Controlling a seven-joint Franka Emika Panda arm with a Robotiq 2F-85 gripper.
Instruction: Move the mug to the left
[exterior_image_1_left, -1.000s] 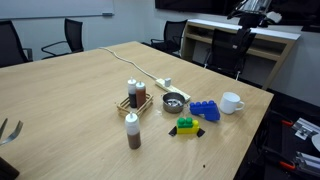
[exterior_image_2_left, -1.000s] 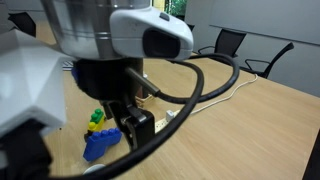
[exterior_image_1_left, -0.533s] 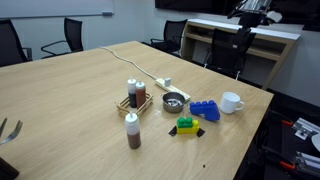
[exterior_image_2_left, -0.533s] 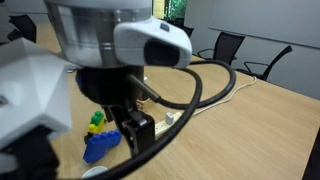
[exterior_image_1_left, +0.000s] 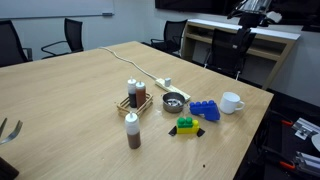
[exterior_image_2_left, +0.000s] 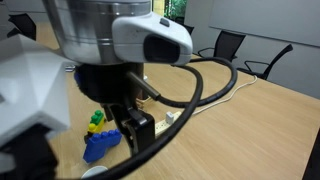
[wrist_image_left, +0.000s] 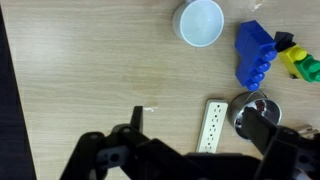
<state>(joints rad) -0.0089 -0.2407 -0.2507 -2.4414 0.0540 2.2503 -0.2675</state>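
The white mug (exterior_image_1_left: 231, 102) stands near the table's edge, beside the blue block (exterior_image_1_left: 205, 110). In the wrist view I see the mug (wrist_image_left: 200, 21) from above, empty and upright, at the top of the picture. My gripper (wrist_image_left: 200, 120) is open and empty, high above the table. Its two dark fingers frame the white power strip (wrist_image_left: 212, 125) and the metal bowl (wrist_image_left: 252, 108). The mug lies well beyond the fingertips, apart from them. In an exterior view the arm's body (exterior_image_2_left: 110, 60) fills much of the left half of the picture and hides all but the rim of the mug.
The blue block (wrist_image_left: 255, 52) lies next to a green and yellow block (wrist_image_left: 300, 64). A rack of condiment bottles (exterior_image_1_left: 134, 97) and a single bottle (exterior_image_1_left: 132, 130) stand past the bowl (exterior_image_1_left: 174, 101). A white cable (exterior_image_1_left: 130, 62) runs across the table. Office chairs stand around it.
The arm's body wobbles slightly in the close exterior view. The mug and the other objects have not moved.
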